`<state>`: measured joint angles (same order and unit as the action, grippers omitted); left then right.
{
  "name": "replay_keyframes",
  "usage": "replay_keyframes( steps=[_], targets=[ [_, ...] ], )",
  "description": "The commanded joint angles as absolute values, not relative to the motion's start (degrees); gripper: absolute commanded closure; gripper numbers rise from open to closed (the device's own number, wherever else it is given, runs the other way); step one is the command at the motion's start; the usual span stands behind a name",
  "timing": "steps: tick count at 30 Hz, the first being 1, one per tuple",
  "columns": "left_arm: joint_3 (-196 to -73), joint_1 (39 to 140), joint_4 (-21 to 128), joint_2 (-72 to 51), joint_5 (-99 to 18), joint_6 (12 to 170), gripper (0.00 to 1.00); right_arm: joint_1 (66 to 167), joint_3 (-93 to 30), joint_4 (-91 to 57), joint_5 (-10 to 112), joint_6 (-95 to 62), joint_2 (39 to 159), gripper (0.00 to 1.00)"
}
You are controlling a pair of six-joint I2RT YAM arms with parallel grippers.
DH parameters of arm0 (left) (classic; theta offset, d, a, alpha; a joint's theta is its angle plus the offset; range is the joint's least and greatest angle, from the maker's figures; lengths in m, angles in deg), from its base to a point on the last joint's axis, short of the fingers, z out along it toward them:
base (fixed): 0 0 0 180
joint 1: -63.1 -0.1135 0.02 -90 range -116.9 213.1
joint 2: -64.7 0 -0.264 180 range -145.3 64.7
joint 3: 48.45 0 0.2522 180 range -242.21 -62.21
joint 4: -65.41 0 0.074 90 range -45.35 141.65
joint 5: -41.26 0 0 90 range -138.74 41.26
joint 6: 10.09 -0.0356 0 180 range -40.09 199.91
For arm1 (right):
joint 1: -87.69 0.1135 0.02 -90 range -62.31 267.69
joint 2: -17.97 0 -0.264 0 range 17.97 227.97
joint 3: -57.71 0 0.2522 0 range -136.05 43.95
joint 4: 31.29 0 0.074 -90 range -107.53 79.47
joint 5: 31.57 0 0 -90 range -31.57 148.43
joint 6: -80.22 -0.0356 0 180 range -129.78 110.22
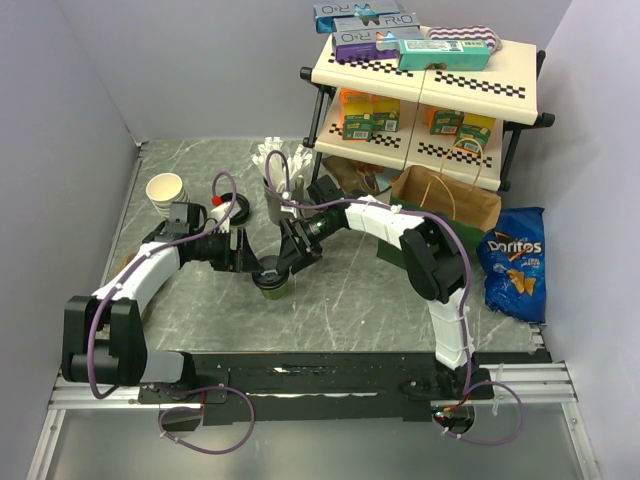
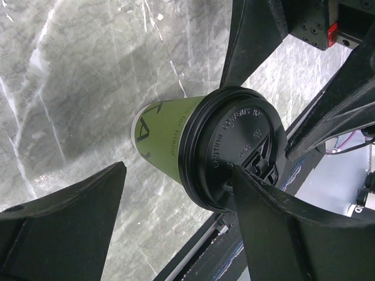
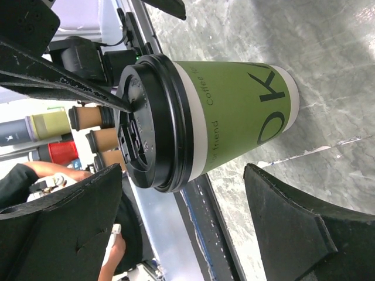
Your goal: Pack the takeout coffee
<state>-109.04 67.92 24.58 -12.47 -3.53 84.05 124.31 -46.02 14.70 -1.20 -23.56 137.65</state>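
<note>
- The takeout coffee [image 1: 272, 283] stands upright on the tabletop [image 1: 380, 300], a little left of the middle and nearer the near edge than the far one. Its black lid is on.
- The left tool [image 2: 179, 168] is spread wide and grips nothing. The cup lies just past its fingertips. One finger [image 2: 275, 228] overlaps the lid rim in the left wrist view, and I cannot tell whether it touches.
- The right tool [image 3: 183, 170] is also wide open and holds nothing. The cup lies just past its fingertips, with a gap on both sides.
- The two tools meet at the cup from opposite sides.
- A stack of lidless cream-white cups [image 1: 165, 190] stands near the far left corner.
- A grey cutlery holder [image 1: 275, 197] is toward the far edge.
- A brown paper bag [image 1: 445, 200] and a Doritos bag [image 1: 512, 262] are by the right edge.
</note>
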Motion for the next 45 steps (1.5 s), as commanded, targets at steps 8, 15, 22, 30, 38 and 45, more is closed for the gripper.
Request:
replay_keyframes(
  steps=[8, 15, 22, 30, 38, 45],
  targets=[
    [-109.4, 67.7, 26.0, -14.8, -2.7, 84.7, 0.21, 124.2, -46.5, 14.8, -4.8, -22.2, 140.4, 0.12],
    [-109.8, 67.6, 26.1, -16.0, -3.6, 85.4, 0.21, 123.7, -45.8, 14.9, -7.0, -21.4, 141.1, 0.14],
    [-110.2, 67.5, 26.2, -17.9, -3.6, 85.5, 0.21, 123.7, -41.9, 6.8, -10.9, -24.4, 140.5, 0.2],
    [-109.4, 67.5, 27.7, -18.3, -1.8, 86.0, 0.21, 123.5, -35.4, -4.3, -9.9, -27.1, 137.5, 0.2],
    [-109.4, 67.4, 29.1, -20.2, -1.9, 86.6, 0.21, 123.7, -33.9, -6.4, -5.8, -28.2, 138.4, 0.23],
    [-108.5, 67.1, 31.1, -20.9, -1.0, 87.3, 0.21, 123.6, -32.2, -10.3, -4.1, -30.8, 139.3, 0.25]
  ],
)
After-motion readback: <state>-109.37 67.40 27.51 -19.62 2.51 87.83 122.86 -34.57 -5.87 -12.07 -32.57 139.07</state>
